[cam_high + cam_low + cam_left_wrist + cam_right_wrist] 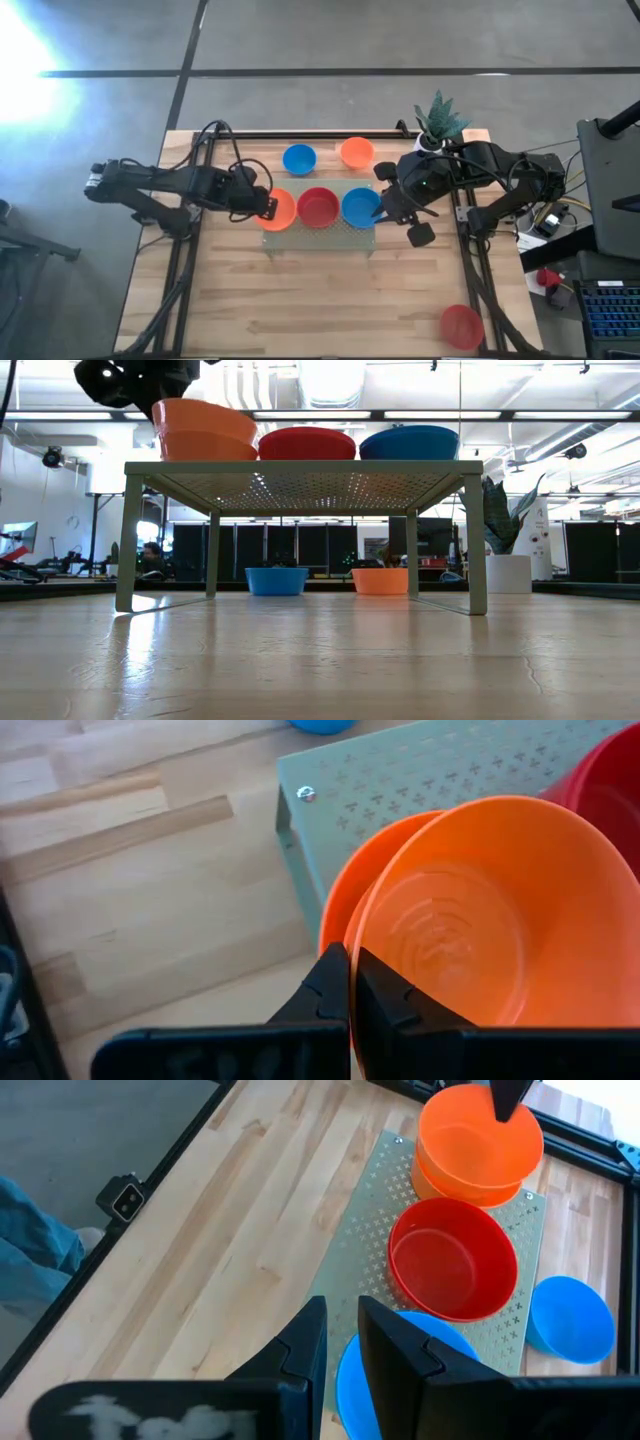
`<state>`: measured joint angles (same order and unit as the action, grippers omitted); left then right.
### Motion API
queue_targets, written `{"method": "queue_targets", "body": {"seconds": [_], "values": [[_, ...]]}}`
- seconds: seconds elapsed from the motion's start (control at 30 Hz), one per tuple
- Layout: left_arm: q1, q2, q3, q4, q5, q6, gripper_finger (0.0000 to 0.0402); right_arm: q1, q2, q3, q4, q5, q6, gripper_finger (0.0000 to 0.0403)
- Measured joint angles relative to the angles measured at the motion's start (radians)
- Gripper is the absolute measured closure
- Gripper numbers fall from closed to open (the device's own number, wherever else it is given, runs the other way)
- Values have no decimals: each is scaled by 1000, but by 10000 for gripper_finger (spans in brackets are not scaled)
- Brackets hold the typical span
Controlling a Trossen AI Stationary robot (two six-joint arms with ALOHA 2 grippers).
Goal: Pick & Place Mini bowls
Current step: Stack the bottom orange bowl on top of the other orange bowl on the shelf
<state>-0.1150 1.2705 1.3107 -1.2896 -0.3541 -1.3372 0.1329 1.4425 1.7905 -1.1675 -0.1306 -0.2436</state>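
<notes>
Left gripper [350,982] clamped on orange plastic mini bowl [480,910], nesting onto another at nine o'clock of pale green perforated stand [352,237]. Right gripper [342,1342] nearly together, empty. Three loose bowls remaining.

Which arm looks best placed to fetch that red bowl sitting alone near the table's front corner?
Probably the right. The lone red bowl lies on the right gripper's side, while the left gripper is shut on an orange bowl over the green rack.
</notes>
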Motion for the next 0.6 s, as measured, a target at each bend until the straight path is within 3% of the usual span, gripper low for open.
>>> {"method": "queue_targets", "body": {"seconds": [0.6], "values": [[3,0,-5,59,5,32,340,0,0,0,0,0,0,346]]}}
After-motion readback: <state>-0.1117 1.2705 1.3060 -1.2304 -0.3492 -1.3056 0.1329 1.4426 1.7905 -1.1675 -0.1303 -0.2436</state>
